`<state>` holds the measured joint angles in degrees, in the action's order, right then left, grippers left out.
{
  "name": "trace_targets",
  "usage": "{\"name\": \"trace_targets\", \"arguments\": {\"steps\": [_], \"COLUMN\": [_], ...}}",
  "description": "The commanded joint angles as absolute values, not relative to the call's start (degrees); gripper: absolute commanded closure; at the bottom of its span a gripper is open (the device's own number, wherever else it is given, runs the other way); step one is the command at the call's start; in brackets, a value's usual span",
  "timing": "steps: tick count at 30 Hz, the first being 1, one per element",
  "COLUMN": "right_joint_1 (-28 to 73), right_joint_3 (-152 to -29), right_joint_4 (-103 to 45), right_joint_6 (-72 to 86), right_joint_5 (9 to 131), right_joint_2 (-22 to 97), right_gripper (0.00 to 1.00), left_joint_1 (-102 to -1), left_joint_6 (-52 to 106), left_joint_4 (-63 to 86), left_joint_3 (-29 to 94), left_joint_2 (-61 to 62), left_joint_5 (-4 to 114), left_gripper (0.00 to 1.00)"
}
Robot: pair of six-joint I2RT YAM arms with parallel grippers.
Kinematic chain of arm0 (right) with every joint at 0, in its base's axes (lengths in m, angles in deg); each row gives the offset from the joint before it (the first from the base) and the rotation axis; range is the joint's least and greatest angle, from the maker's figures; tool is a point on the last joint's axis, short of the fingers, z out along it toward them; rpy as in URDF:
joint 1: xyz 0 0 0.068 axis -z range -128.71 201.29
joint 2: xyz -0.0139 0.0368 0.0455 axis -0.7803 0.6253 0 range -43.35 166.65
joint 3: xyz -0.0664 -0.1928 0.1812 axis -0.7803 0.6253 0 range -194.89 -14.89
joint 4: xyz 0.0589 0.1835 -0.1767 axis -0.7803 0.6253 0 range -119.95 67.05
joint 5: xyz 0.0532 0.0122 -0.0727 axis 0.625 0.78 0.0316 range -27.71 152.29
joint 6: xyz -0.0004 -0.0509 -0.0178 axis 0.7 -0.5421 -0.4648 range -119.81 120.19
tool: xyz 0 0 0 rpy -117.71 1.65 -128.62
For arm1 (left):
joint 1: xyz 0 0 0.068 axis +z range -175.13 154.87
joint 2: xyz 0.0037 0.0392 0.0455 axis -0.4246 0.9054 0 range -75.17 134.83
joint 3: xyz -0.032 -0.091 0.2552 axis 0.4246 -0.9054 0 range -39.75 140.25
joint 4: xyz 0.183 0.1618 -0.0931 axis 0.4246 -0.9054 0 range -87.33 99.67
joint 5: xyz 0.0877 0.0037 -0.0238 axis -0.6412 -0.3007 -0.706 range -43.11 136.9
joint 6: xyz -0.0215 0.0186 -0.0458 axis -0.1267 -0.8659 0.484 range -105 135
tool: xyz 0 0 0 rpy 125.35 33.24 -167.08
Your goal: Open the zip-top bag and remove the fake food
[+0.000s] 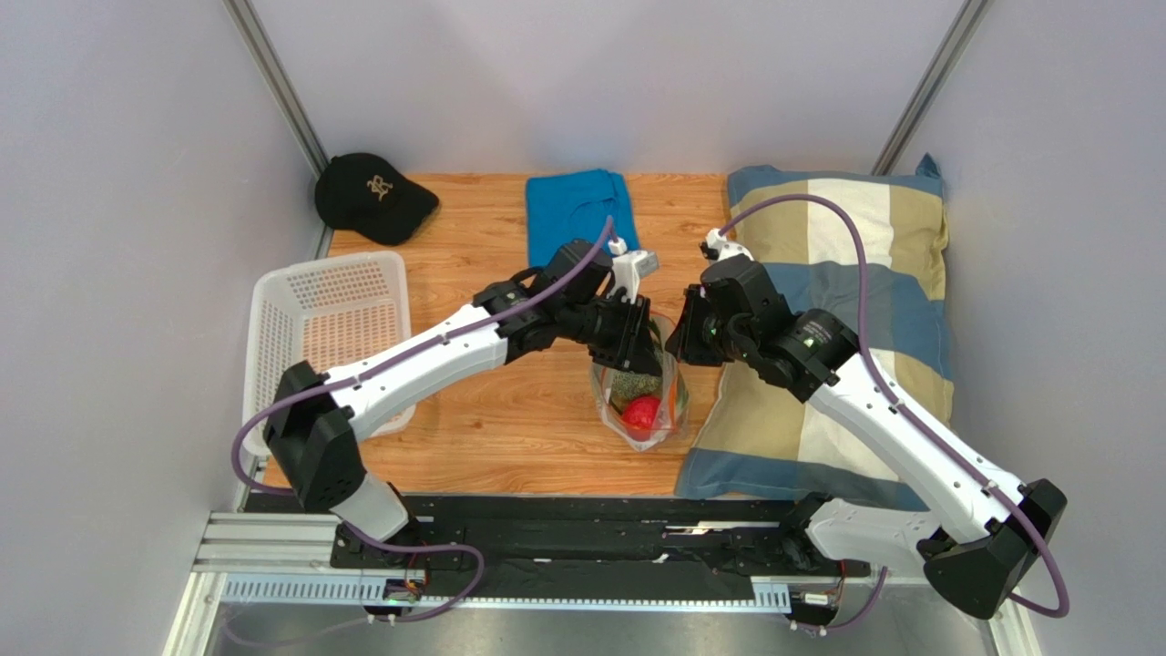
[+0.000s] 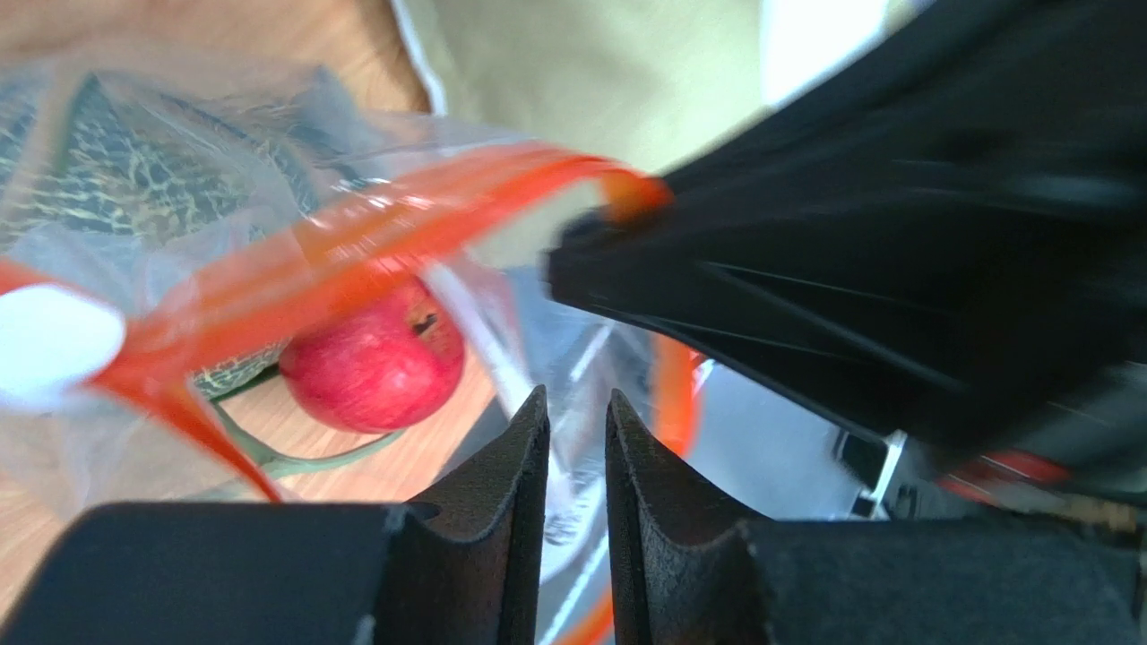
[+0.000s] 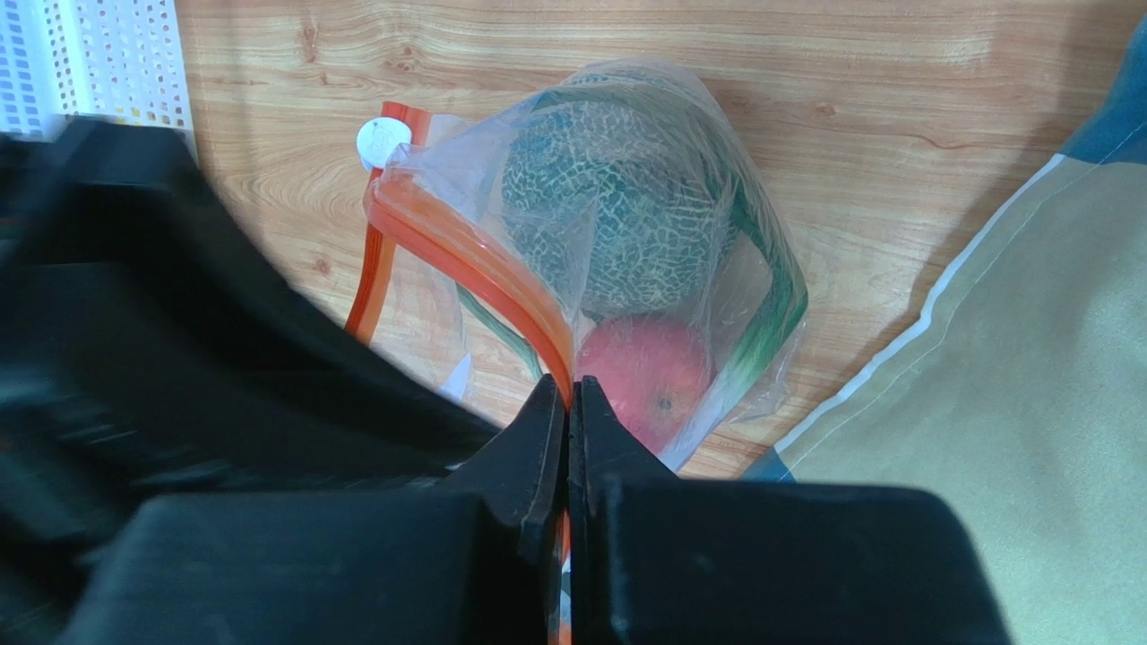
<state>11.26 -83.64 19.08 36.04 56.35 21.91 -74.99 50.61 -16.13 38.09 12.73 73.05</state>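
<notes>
The zip-top bag (image 1: pixel 643 397) hangs between my two grippers over the wooden table, its mouth parted. My left gripper (image 1: pixel 638 339) is still part open near one lip, with clear film and orange strip between its fingertips in the left wrist view (image 2: pixel 576 397). My right gripper (image 1: pixel 682 345) is shut on the other orange-red zip strip (image 3: pixel 465 262). The white slider (image 3: pixel 384 139) sits at the strip's end. Inside the bag lie the grey-green netted melon (image 3: pixel 613 202) and the red fruit (image 3: pixel 646 376), both also in the left wrist view (image 2: pixel 377 363). The yellow fruit is hidden.
A white basket (image 1: pixel 329 328) stands at the left. A black cap (image 1: pixel 372 194) and a folded blue cloth (image 1: pixel 582 212) lie at the back. A striped pillow (image 1: pixel 849 274) fills the right side, close beside the bag.
</notes>
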Motion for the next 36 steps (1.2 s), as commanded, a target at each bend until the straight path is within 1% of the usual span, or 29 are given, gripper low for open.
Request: {"name": "trace_targets", "arguments": {"steps": [1, 5, 8, 9, 10, 12, 15, 19, 20, 21, 26, 27, 29, 31, 32, 35, 36], "right_joint_1": [11.4, 11.4, 11.4, 11.4, 11.4, 11.4, 11.4, 11.4, 11.4, 11.4, 11.5, 11.4, 11.4, 11.5, 11.4, 11.3, 11.4], "right_joint_3": [-87.2, -88.5, -89.7, -89.9, -90.1, -89.9, -89.5, -88.1, -87.8, -87.2, -84.9, -84.8, -84.1, -83.3, -82.9, -81.9, -81.9], "right_joint_4": [16.9, 16.4, 16.3, 16.1, 15.9, 15.6, 15.4, 15.0, 15.0, 15.0, 14.3, 14.3, 14.3, 14.1, 13.9, 13.6, 13.6], "right_joint_6": [37.1, 37.4, 37.6, 37.9, 37.9, 38.3, 39.0, 40.2, 40.2, 40.3, 40.2, 40.2, 40.8, 41.6, 42.5, 43.9, 44.7], "right_joint_5": [55.8, 55.3, 55.1, 55.2, 55.3, 55.2, 55.4, 56.6, 56.6, 56.5, 55.7, 55.5, 55.5, 55.6, 55.6, 55.6, 55.8], "right_joint_2": [20.5, 21.2, 22.3, 22.8, 23.0, 23.5, 23.6, 23.7, 23.8, 23.8, 23.0, 22.9, 22.7, 22.3, 21.9, 21.4, 21.4], "right_gripper": [1.00, 1.00, 1.00, 1.00, 1.00, 1.00, 1.00, 1.00, 1.00, 1.00, 1.00, 1.00, 1.00, 1.00, 1.00, 1.00, 1.00], "left_joint_1": [-75.8, -76.3, -76.3, -76.4, -76.4, -76.4, -76.4, -76.5, -76.5, -76.5, -76.5, -76.5, -76.7, -77.3, -77.5, -78.0, -78.2], "left_joint_6": [46.2, 43.4, 42.2, 42.1, 41.6, 41.8, 42.1, 39.9, 39.2, 38.4, 38.0, 38.5, 39.1, 39.4, 40.0, 42.2, 42.8], "left_joint_4": [-17.9, -17.9, -17.8, -17.8, -17.7, -18.2, -17.1, -14.2, -14.1, -14.4, -12.1, -10.4, -10.4, -11.0, -11.5, -9.3, -9.0], "left_joint_3": [38.5, 37.9, 37.0, 36.6, 35.9, 35.3, 33.6, 31.6, 31.4, 31.1, 27.3, 26.7, 26.0, 26.7, 27.0, 27.6, 28.2], "left_joint_2": [14.3, 15.3, 16.0, 16.1, 16.5, 16.6, 16.9, 17.1, 17.2, 17.1, 17.0, 17.1, 17.6, 18.4, 18.9, 20.5, 21.3], "left_joint_5": [76.0, 76.4, 79.0, 79.4, 80.5, 79.1, 77.1, 83.9, 85.1, 86.1, 93.0, 93.8, 92.9, 88.1, 85.8, 83.7, 83.2], "left_gripper": [0.74, 0.69, 0.63, 0.57, 0.54, 0.50, 0.50, 0.50, 0.48, 0.44, 0.37, 0.34, 0.33, 0.33, 0.39, 0.48, 0.48]}}
